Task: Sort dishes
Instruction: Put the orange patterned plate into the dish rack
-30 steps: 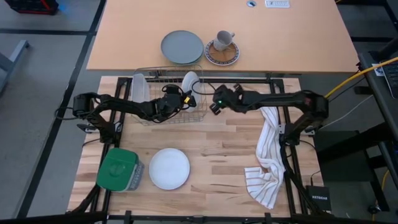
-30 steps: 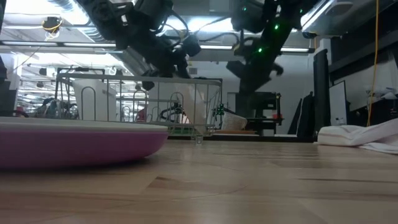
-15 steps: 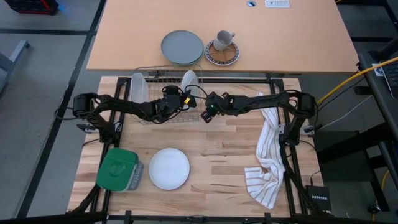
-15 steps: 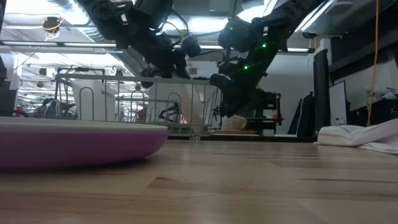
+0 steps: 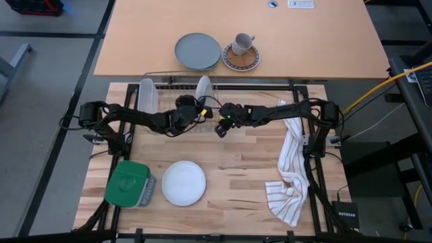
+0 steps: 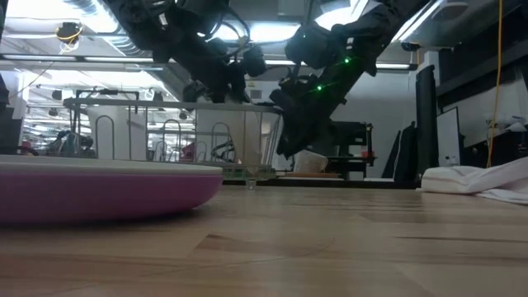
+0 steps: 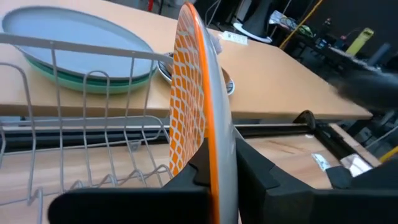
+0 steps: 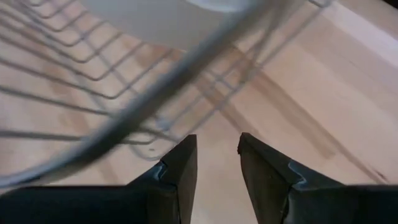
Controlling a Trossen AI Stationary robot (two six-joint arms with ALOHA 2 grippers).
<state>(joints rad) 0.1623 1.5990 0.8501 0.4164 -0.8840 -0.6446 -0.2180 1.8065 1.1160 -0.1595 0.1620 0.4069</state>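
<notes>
Grippers meet at the dish rack

Wire dish rack (image 5: 177,108) stands at the far edge of the wooden table (image 5: 243,169). Left gripper (image 7: 217,177) hangs over the rack, its jaws clenched on the rim of the orange-red patterned plate (image 7: 194,106), which stands upright on edge inside the rack. Right gripper (image 8: 216,163) hangs at the rack's right end, just above the table, with its jaws parted and nothing between them. A white container (image 5: 148,96) stands upright at the rack's left end. The purple plate (image 5: 183,183) lies flat well in front of the rack, next to a green container (image 5: 127,183). Beyond the rack, a grey-blue plate (image 5: 198,50) and a cup on a saucer (image 5: 241,52) sit on the other table. A striped towel (image 5: 290,169) lies well right of the rack.
</notes>
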